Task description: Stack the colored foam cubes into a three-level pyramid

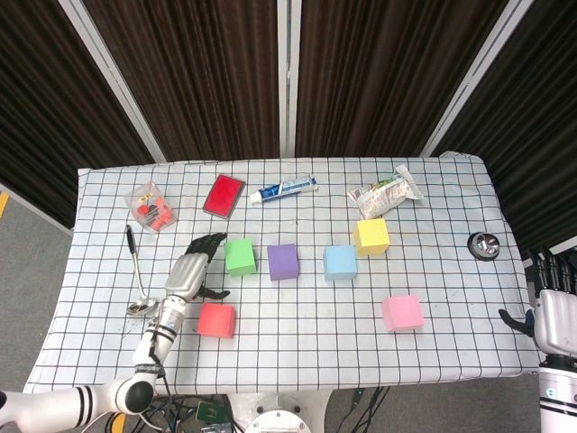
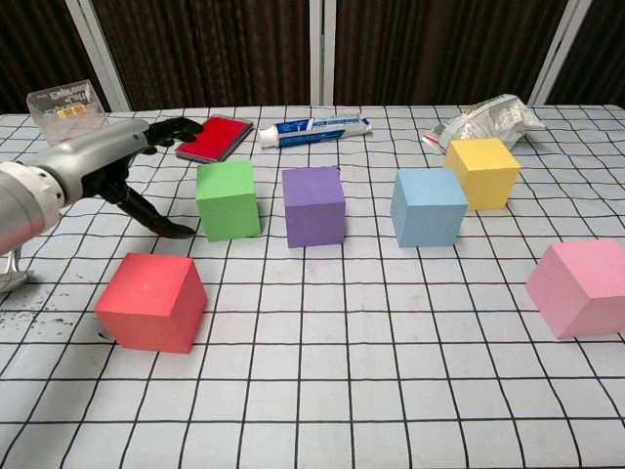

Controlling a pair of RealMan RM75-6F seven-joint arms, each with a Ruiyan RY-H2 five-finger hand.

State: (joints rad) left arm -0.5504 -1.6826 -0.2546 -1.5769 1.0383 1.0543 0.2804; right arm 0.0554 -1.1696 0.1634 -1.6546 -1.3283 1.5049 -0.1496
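Head view: on a black-gridded white tablecloth [image 1: 297,316], the left hand [image 1: 191,271], fingers spread and empty, hovers just beside the green foam cube [image 1: 240,256], at its nine o'clock, above the red foam cube [image 1: 216,320], while the right hand [image 1: 552,311] hangs empty, fingers apart, off the table's edge at three o'clock.

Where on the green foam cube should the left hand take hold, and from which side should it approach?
Probably across the two opposite side faces of the green foam cube, coming roughly level from the left, where the open left hand already hovers. The cube stands square on the table, its top bare, with a clear gap to the purple cube, so the fingers have room on both sides.
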